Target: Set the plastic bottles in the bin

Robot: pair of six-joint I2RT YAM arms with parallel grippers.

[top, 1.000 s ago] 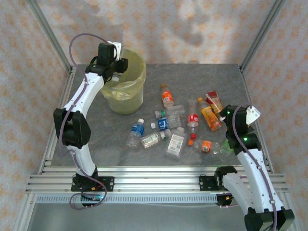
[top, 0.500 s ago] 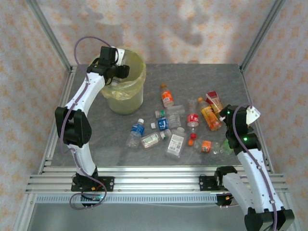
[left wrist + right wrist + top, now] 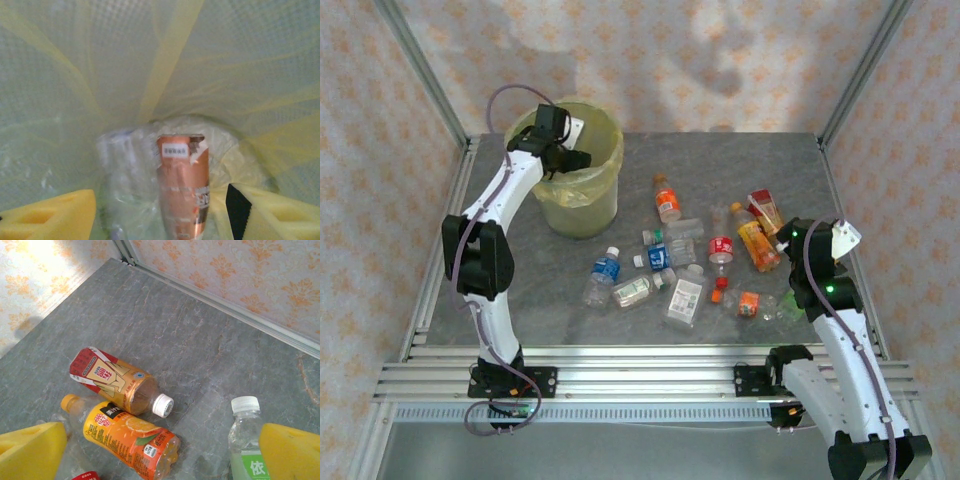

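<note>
Both wide apart: L end effector point(image 3: 161, 210) over bin point(image 3: 595, 203), brown-label bottle point(image 3: 182, 185) prob. loose inside; R end effector point(image 3: 164, 445) empty.

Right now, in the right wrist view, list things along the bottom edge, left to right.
Yellow foam fingertip, orange-labelled plastic juice bottle, clear white-capped plastic bottle with green label, other yellow foam fingertip.

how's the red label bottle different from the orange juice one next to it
The red-label bottle has a white cap; the orange-label bottle has an orange cap. In the right wrist view the red-label bottle's cap points lower right, the orange-label bottle's upper left. Both lie on their sides on the table.
</note>
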